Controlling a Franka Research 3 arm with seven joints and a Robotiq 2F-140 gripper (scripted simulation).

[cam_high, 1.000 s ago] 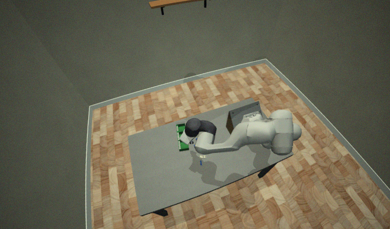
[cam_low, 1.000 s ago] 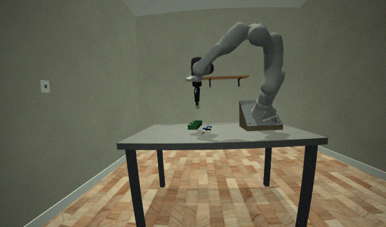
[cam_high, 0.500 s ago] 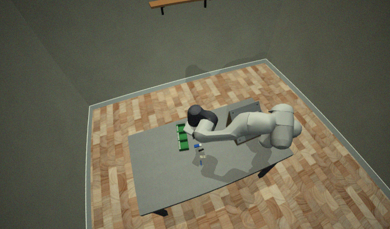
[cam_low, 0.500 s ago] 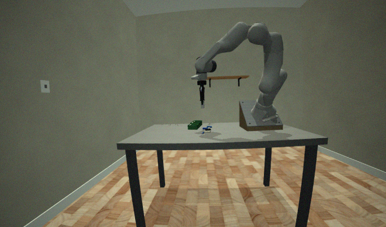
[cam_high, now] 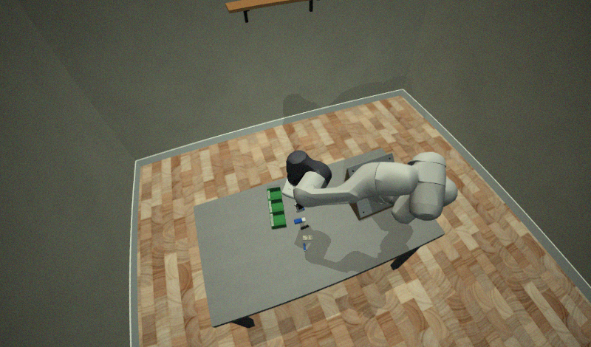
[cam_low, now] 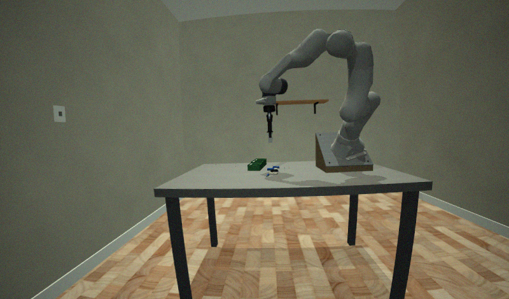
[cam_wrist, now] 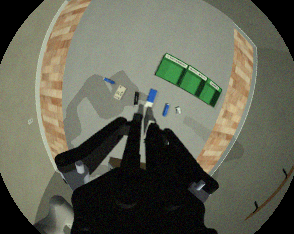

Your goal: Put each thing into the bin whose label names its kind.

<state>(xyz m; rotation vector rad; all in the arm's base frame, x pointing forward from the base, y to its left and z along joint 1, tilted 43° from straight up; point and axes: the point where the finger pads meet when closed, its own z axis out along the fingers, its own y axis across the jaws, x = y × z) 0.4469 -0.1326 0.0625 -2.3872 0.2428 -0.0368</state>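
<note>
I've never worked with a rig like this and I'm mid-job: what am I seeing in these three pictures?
One jointed robot arm is mounted at one end of a table. The first picture looks down from above, the second from the side, the third from the arm's wrist. Three joined green bins bear labels too small to read. Beside them lie small things: blue, black and pale. The fingers are closed above the table, apparently holding nothing.
</note>
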